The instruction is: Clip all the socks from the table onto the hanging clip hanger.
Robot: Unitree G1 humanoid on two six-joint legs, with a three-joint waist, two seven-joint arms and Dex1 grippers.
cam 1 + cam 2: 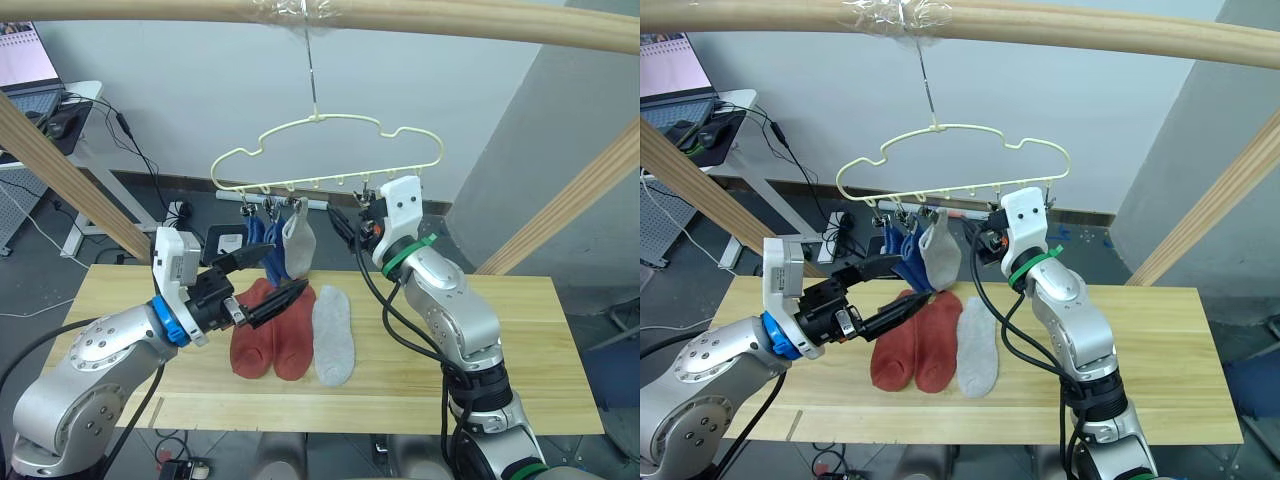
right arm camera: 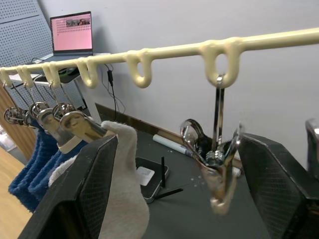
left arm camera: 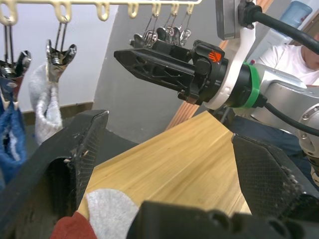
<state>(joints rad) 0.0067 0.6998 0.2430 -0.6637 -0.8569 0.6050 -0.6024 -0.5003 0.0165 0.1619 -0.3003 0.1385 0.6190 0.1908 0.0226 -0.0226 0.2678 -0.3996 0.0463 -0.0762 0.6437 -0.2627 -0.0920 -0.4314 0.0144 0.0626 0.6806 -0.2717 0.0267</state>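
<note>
The pale-yellow clip hanger (image 1: 330, 150) hangs by its hook from the wooden pole. Two blue socks (image 1: 262, 245) and one light grey sock (image 1: 298, 245) hang from its left clips. Two rust-red socks (image 1: 275, 335) and a grey sock (image 1: 333, 335) lie side by side on the table (image 1: 520, 340). My left gripper (image 1: 288, 268) is open and empty, well above the red socks and in front of the hung socks. My right gripper (image 1: 338, 218) is raised at the hanger's clip row, open, with an empty metal clip (image 2: 217, 169) between its fingers.
Slanted wooden poles (image 1: 60, 175) frame the table on both sides, with a horizontal pole (image 1: 450, 20) on top. A desk with a laptop (image 1: 25, 60) and cables stands at the back left. A seated person (image 3: 294, 55) is beyond the table's right end.
</note>
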